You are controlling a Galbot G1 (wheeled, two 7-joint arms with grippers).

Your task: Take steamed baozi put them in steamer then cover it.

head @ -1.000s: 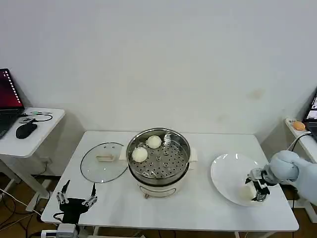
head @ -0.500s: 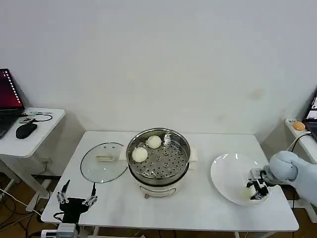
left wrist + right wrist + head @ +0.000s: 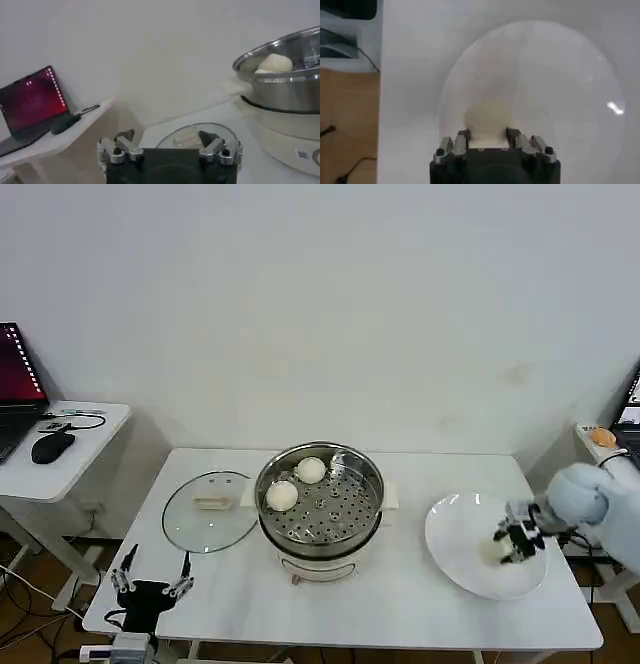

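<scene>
On a white table [image 3: 420,604] before a bare white wall, the right gripper [image 3: 517,541] pinched one steamed baozi [image 3: 494,552] over the white plate [image 3: 455,544]. Two baozi [image 3: 282,496] sat in the steamer [image 3: 320,509], the cover [image 3: 208,511] beside it. The left gripper [image 3: 152,582] hung spread wide, empty, near the cover.

In the right wrist view, the right gripper [image 3: 487,141] covers the near side of a baozi [image 3: 487,121], and whether its fingers touch the dough cannot be told. The plate [image 3: 580,75] is cut off by the picture's edge. In the left wrist view the steamer [image 3: 292,82] runs out of the picture, its wall hides most of the baozi [image 3: 274,62] inside, and the cover [image 3: 187,137] lies partly behind the left gripper [image 3: 170,150]. In the head view the laptop [image 3: 15,379] is cropped.
</scene>
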